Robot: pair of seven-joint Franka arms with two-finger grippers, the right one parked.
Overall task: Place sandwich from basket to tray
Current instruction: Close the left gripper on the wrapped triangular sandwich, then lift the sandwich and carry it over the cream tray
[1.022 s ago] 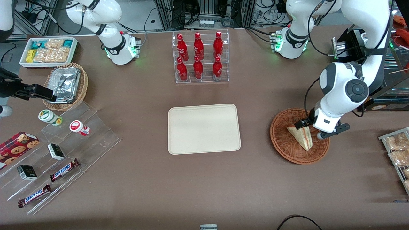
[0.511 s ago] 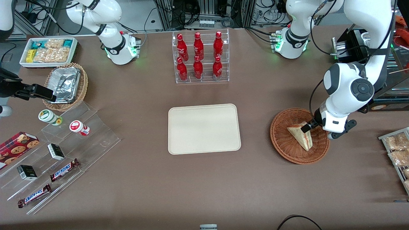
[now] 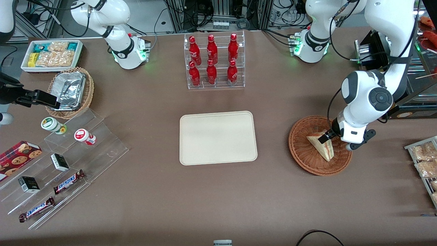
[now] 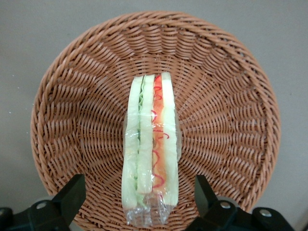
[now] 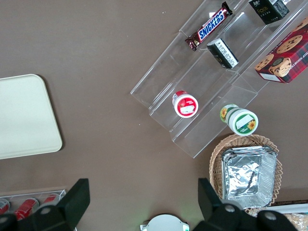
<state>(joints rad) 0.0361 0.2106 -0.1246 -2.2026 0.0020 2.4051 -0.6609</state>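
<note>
Open-fingered gripper (image 4: 137, 195) straddles the clear-wrapped triangular sandwich (image 4: 150, 149) in the round reddish-brown wicker basket (image 4: 226, 110), poised to descend and close.

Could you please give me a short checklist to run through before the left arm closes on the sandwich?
1. Sandwich in the basket: ok, it stands on edge near the middle of the weave.
2. Gripper over the sandwich: ok, in the wrist view the wedge sits between its two fingers.
3. Fingers open wide enough: ok, there is a gap on each side of the wrap and neither touches it.
4. Gripper low enough to grasp: not yet, the front view shows it at the sandwich's upper end, but it is still above the sandwich.
5. Tray ready: ok, it lies flat beside the basket, toward the parked arm's end.
</note>
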